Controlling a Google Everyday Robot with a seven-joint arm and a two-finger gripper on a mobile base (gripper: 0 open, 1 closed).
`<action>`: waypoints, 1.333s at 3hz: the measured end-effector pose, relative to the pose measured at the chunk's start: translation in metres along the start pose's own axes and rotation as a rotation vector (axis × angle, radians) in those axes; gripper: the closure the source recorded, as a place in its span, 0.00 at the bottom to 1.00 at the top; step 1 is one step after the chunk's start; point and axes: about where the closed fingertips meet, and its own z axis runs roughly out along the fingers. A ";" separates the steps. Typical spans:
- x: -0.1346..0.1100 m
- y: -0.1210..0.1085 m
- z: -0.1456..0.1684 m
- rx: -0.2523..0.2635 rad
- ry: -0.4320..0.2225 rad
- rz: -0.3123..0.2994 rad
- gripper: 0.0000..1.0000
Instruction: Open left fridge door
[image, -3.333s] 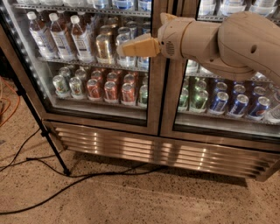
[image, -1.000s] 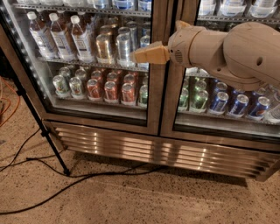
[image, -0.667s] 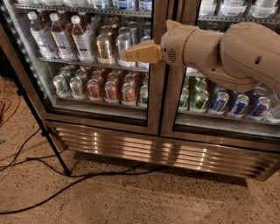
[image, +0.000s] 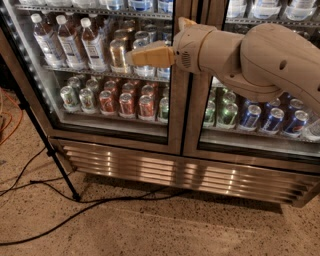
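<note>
The left fridge door (image: 176, 131) is shut: a glass pane in a brushed steel frame, with a dotted white LED strip (image: 31, 75) down its left side. Bottles and cans fill the shelves behind it. My gripper (image: 150, 56) is tan and points left in front of the pane's upper right part, level with the bottle shelf. My cream wrist (image: 200, 45) covers the steel upright between the two doors. The long handle cannot be told apart from the frame there. The twin right door (image: 260, 150) shows green and blue cans.
A black stand leg (image: 47, 145) slants down in front of the door's left edge to the floor. Black cables (image: 100, 206) run across the speckled floor, and an orange one (image: 9, 122) lies far left. A steel louvred grille (image: 190, 176) runs below both doors.
My gripper has moved slightly left, still over the left door's glass. The door has stayed shut.
</note>
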 end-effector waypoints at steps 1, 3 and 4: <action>0.001 -0.002 0.002 0.010 0.000 -0.020 0.00; 0.014 -0.027 -0.002 0.092 0.047 -0.063 0.00; 0.014 -0.027 -0.002 0.103 0.050 -0.067 0.00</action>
